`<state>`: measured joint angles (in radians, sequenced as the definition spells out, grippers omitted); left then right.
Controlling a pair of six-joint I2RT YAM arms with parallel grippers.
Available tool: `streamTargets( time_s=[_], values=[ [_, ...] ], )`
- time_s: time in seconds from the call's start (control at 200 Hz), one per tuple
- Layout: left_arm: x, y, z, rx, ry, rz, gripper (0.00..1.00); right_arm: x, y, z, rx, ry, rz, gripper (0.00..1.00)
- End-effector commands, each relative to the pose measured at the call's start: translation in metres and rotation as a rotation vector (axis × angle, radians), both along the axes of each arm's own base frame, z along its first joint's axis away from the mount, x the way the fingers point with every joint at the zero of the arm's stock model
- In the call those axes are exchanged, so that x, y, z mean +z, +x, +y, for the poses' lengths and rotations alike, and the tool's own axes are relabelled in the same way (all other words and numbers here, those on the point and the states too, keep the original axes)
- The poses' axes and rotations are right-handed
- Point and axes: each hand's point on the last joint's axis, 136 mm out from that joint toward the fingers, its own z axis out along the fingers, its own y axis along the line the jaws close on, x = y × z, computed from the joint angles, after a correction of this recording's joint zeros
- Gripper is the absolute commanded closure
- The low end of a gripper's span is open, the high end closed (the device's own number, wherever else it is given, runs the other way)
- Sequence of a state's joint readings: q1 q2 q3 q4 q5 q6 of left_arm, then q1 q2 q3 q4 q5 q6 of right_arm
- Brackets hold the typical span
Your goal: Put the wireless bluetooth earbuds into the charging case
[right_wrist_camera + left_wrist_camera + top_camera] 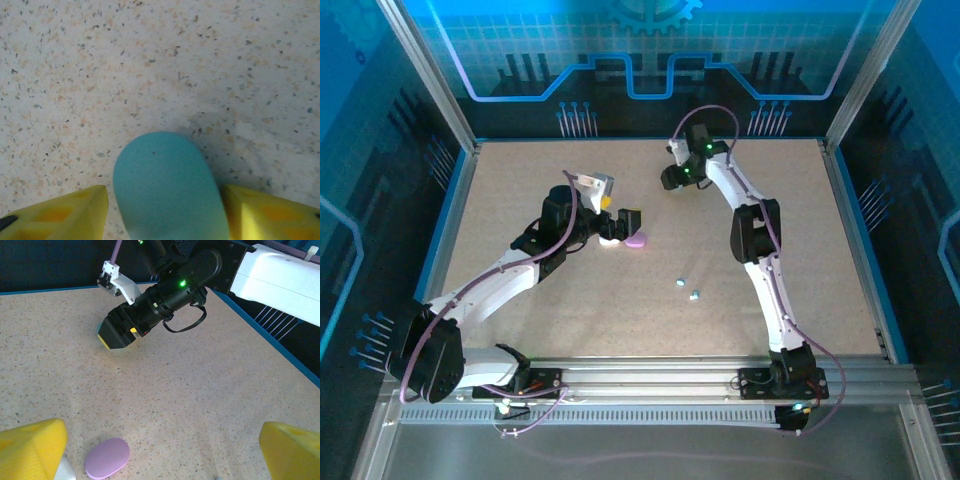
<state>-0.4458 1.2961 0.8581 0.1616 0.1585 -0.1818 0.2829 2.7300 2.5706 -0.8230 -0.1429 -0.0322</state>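
2 earbuds (681, 283) lie loose on my worktop (800, 250), apart from the cases.
Nearest me sit the earbuds; beyond, left fingers (30, 450) spread wide by the purple case (106, 458); farthest, right fingers (272, 215) flank the teal case (165, 190), grip I cannot tell.

You get even, blue-tinted light on tabletop (520, 190), soft shadows. Right wrist close-up blurry; left wrist's yellow fingers (31, 450) out of focus.

A speckled tabletop (520, 190) (blue-rimmed) lies before a blue patterned backdrop (770, 50).
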Motion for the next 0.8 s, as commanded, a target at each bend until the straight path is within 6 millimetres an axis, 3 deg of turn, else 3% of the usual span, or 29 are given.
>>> streamTargets(
  time_s=[0.0, 0.175, 0.49, 0.63, 0.79],
  values=[
    [0.022, 0.000, 0.002, -0.005, -0.012, -0.049, 0.01, 0.000, -0.018, 0.015, 0.079, -0.070, 0.010, 0.42],
    [0.024, 0.001, 0.003, 0.000, -0.008, -0.056, 0.01, -0.005, -0.022, 0.023, 0.115, -0.133, -0.010, 0.46],
    [0.027, 0.000, 0.007, 0.018, -0.008, -0.064, 0.01, -0.007, -0.021, 0.026, 0.121, -0.174, -0.031, 0.66],
    [0.030, 0.000, 0.011, 0.041, -0.016, -0.065, 0.01, 0.013, -0.028, 0.033, 0.138, -0.148, -0.039, 0.70],
    [0.034, 0.000, 0.018, 0.087, -0.043, -0.063, 0.01, 0.050, -0.045, 0.041, 0.122, -0.067, -0.039, 0.71]
  ],
)
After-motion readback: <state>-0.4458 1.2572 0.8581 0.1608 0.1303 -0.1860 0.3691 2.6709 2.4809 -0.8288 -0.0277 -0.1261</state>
